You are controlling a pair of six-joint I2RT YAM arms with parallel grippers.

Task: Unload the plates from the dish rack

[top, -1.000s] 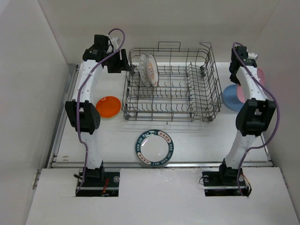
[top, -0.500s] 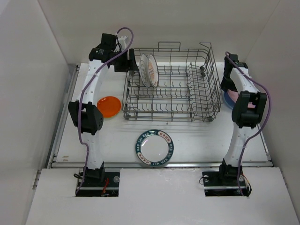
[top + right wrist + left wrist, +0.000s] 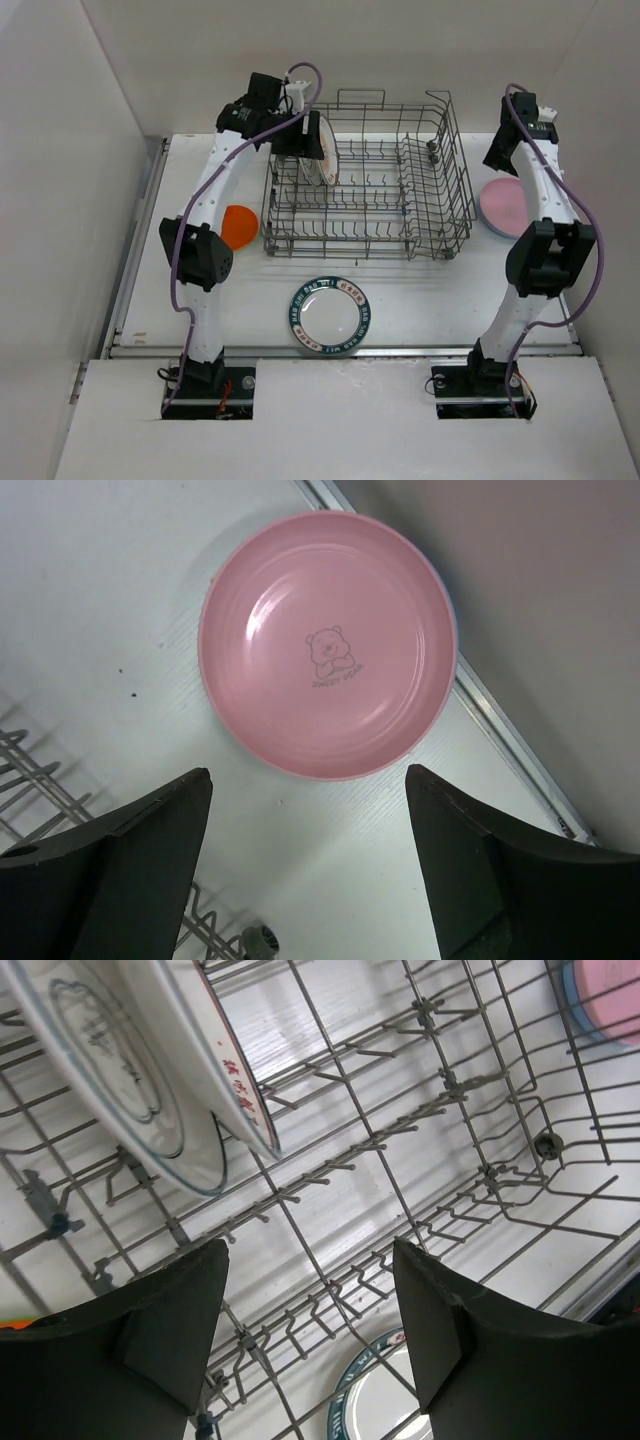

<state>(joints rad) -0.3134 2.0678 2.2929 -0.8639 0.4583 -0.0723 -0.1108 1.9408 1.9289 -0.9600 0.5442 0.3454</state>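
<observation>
From above, my left gripper (image 3: 300,138) hangs over the eleven-o'clock corner of the dish rack (image 3: 400,205), where two white plates (image 3: 320,150) stand between tines. An orange plate (image 3: 238,226) lies at the rack's eight o'clock and a teal-rimmed plate (image 3: 330,315) at six. Left wrist: jaws apart, empty. I'd straddle one rim squarely and lift straight, minding the wires. Right wrist: right gripper (image 3: 308,780) released, empty, over the pink plate (image 3: 330,650) at the rack's three o'clock.

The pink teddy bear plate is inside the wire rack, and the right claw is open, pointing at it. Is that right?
Not quite. The pink plate lies on the table, outside the dish rack, as the right wrist view shows. The right gripper is open and pointing at it, just as you said.
</observation>
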